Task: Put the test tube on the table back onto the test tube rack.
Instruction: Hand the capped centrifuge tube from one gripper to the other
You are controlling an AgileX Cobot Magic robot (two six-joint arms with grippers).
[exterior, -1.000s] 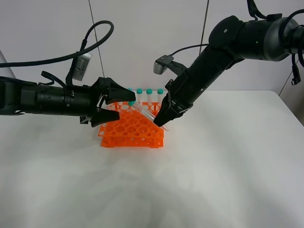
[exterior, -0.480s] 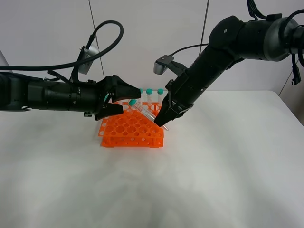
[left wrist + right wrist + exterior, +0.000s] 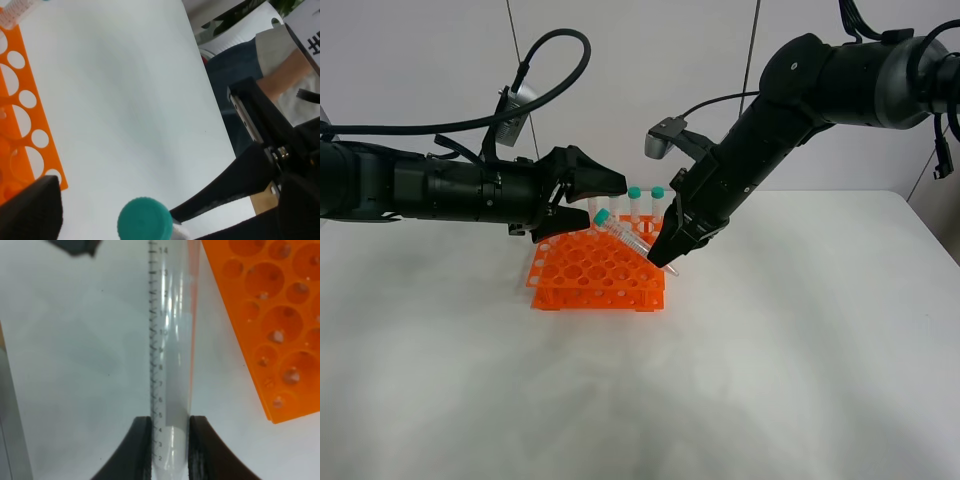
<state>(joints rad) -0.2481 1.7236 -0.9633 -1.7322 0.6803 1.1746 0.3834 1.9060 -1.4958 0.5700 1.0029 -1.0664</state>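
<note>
My right gripper is shut on the lower end of the test tube and holds it tilted over the orange test tube rack, teal cap up and to the left. In the right wrist view the clear graduated tube sits between the two fingers of the right gripper, beside the rack. My left gripper is open, with one jaw on each side of the cap and not touching it. The left wrist view shows the cap close up, end on.
Two teal-capped tubes stand in the rack's back row; the left arm hides others. The rack stands on the white table. The left wrist view shows a rack edge and a person's clothing beyond the table edge.
My left gripper has moved right and slightly up, from beside the rack to around the tube's cap, staying open. The right gripper and the tube have held still.
</note>
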